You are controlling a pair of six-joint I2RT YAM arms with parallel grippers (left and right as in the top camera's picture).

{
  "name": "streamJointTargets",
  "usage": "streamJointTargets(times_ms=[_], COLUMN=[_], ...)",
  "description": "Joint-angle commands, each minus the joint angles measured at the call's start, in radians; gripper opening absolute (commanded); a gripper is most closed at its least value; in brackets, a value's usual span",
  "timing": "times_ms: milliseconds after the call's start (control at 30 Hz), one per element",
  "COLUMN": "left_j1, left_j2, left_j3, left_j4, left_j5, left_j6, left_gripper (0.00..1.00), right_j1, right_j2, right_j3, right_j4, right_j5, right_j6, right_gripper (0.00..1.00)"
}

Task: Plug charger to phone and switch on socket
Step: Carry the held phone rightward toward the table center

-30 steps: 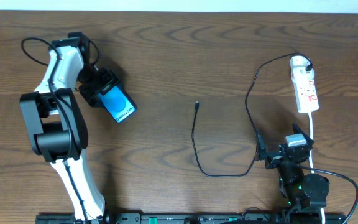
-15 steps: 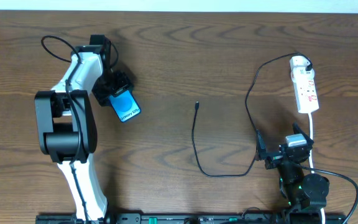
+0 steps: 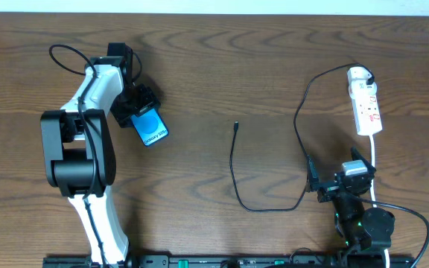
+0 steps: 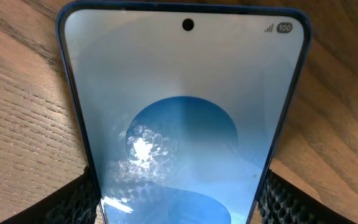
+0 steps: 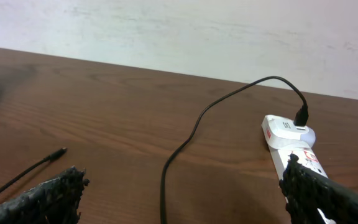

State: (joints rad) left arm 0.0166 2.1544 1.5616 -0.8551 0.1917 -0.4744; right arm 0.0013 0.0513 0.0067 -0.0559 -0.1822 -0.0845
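Phone, place: phone (image 3: 150, 129) left of centre in the overhead view, screen up, well apart from everything on the right side of the wooden table (image 3: 199, 74).
Phone, long axis: diagonal, from upper left to lower right of the overhead frame.
Phone, facing: in the left wrist view the end with the camera hole lies at the top of the frame; overhead, that end points to the upper left, under the gripper. Whether the phone rests on the wood or is lifted cannot be told.
Left gripper: left gripper (image 3: 136, 113) narrowed to the phone's width, one pad (image 4: 73, 202) against each long edge near the middle.
Cable: thin black cable (image 3: 232, 160) lying loose mid-table; its tip (image 3: 235, 126) points to the top of the frame, touched by nothing, well apart from the phone.
Cable, run: down from the tip, curving right along the lower centre, then up and over to the white plug head (image 3: 358, 74).
Power strip: power strip (image 3: 366, 108) at the upper right, long axis near vertical, plug head seated at its top end, white cord (image 3: 373, 145) leaving the bottom end.
Right gripper: right gripper (image 3: 337, 170) at the lower right, below the strip, spread wide, holding and touching nothing.
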Motion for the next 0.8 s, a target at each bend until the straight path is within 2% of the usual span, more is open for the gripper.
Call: streamJointTargets(times_ms=[0,67,100,167,367,767], left_j1=[0.003,0.003,0.003,0.003,0.003,-0.003], left_j2=[0.01,0.01,0.01,0.01,0.01,0.01], left_j3=[-0.024,-0.024,-0.024,-0.024,-0.024,-0.029], left_j4=[0.017,0.019,0.02,0.019,0.012,-0.023], left_j5=[-0.025,-0.025,-0.025,-0.029,-0.029,-0.049], left_j6=[0.024,0.045,0.056,0.062,0.063,0.149], left_gripper=[0.77,0.78,0.83,0.86,0.86,0.86], right_j1=[0.006,0.006,0.006,0.006,0.006,0.006], right_j2=[-0.005,-0.005,-0.005,-0.005,-0.005,-0.005], right_j3=[-0.001,-0.001,-0.001,-0.001,-0.001,-0.001], right_j4=[-0.005,-0.005,-0.004,-0.004,-0.005,-0.004], right_j5=[0.005,0.004,0.005,0.004,0.005,0.004], right_j6=[0.009,0.009,0.009,0.009,0.009,0.009], right_gripper=[0.99,0.99,0.99,0.99,0.99,0.99])
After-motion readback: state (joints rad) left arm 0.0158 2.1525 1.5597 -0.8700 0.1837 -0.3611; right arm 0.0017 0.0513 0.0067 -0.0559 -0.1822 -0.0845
